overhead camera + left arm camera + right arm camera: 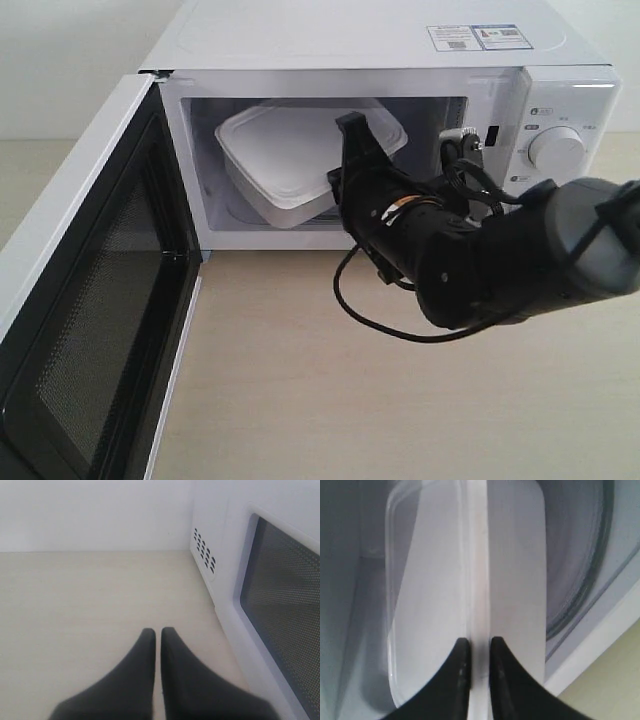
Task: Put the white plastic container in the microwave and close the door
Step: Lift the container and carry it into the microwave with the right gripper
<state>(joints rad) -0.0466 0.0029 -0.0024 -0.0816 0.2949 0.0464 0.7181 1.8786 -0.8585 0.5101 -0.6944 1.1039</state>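
Nearest the camera, the door stands swung wide on its left-hand hinge, mesh inner face turned to the room. It has to stay out of the way while an arm works in the opening. On its window side the left gripper hangs low over the table, its two dark fingers drawn almost together with nothing between them. Judging by its position, it is parked where it could push the door to once the opening is free.

Further in, the right gripper reaches through the opening and is clenched on the white plastic container. The right wrist view shows why the hold looks so narrow: the fingers pinch only the thin rim, one on each side of it, so the box hangs from one edge. That one-sided hold is probably why the container is tilted, lid facing up and forward.

The container is already inside the microwave but not yet laid flat on the glass turntable, whose ring shows beside it. Whether its low corner touches the floor of the oven cannot be told. The likely step in hand is lowering and letting go — then the door.

Farthest back, a round knob sits on the panel, with stickers on the top.
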